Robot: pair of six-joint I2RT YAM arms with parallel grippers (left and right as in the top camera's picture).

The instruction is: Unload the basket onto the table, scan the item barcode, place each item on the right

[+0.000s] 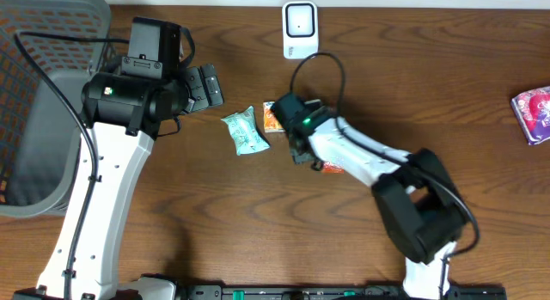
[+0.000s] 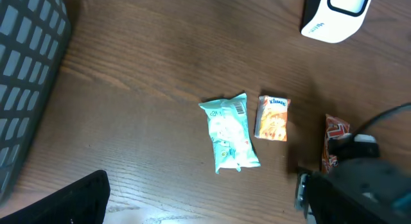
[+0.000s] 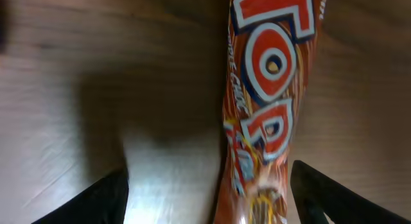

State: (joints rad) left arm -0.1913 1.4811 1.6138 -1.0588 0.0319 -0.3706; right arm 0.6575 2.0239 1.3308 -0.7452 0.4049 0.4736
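Plainly, teal packet (image 1: 245, 131) lies outside basket (image 1: 60, 16).

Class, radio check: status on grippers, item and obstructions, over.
Left gripper open, empty. Right gripper open, straddling glossy red-orange snack bar, not gripping. Teal plastic packet, orange tissue pack alongside, nothing blocking.

The bench (image 1: 430, 94) is marked by dark brown wood grain. The bar wrapper (image 3: 270, 89) is printed in orange-red with white-edged letters. The packet (image 2: 229, 134) is coloured mint green with a black barcode, the tissue pack (image 2: 272, 118) orange, the scanner (image 1: 299, 29) white, and the basket (image 1: 51, 76) grey with a lattice pattern.
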